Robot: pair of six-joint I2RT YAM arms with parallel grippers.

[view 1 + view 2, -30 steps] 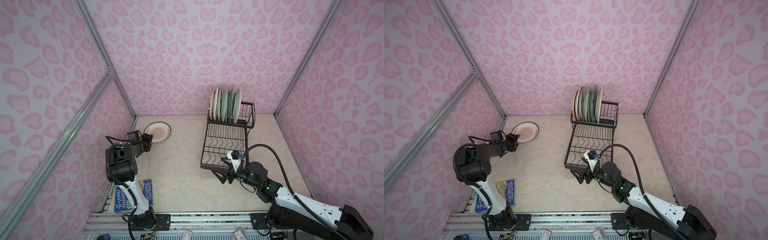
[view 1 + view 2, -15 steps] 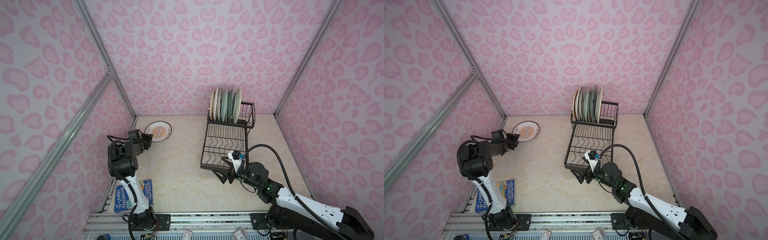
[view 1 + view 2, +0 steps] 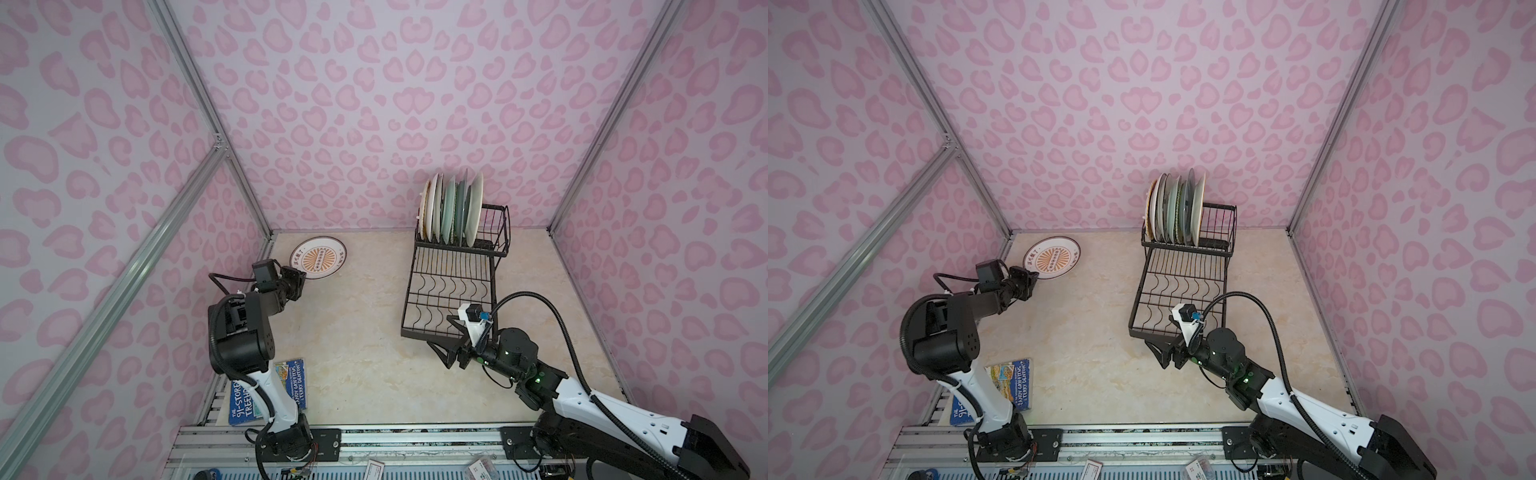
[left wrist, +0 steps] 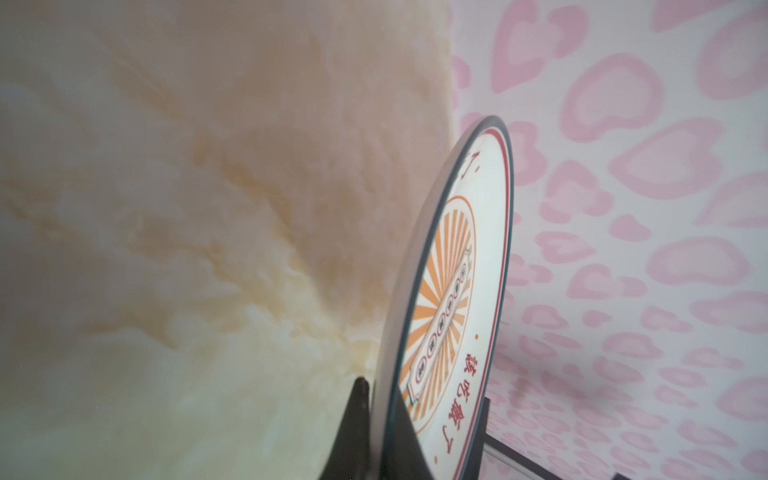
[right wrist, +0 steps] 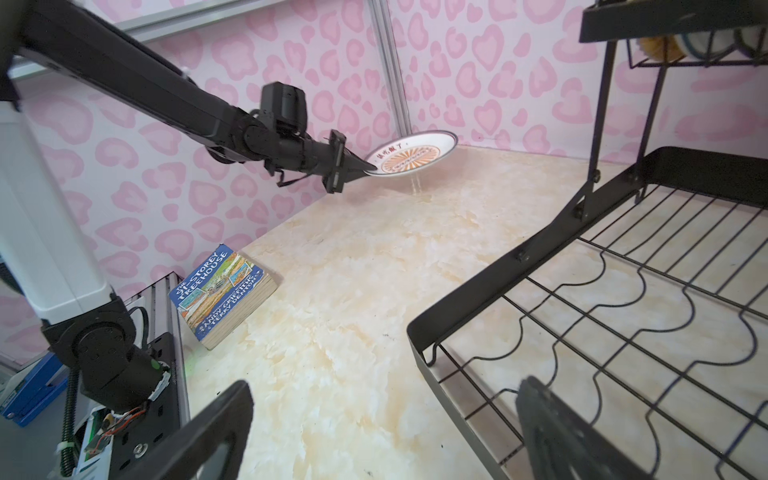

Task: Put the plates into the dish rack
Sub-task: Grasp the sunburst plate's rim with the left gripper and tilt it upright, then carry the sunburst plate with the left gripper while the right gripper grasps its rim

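The left gripper (image 5: 368,171) is clamped on the near rim of the sunburst plate (image 5: 409,160). The left wrist view shows one finger (image 4: 359,399) under the rim and the other on the face, which both top views hide behind the wrist. The right wrist view shows the gripped edge raised off the table (image 5: 353,291), while in a top view the plate (image 3: 318,261) looks flat in the far left corner. It is white with a dark rim, an orange sunburst and red characters. The right gripper (image 5: 382,432) is spread wide and empty at the near corner of the dish rack (image 3: 451,291). Other plates (image 3: 451,212) stand on edge in its raised tier.
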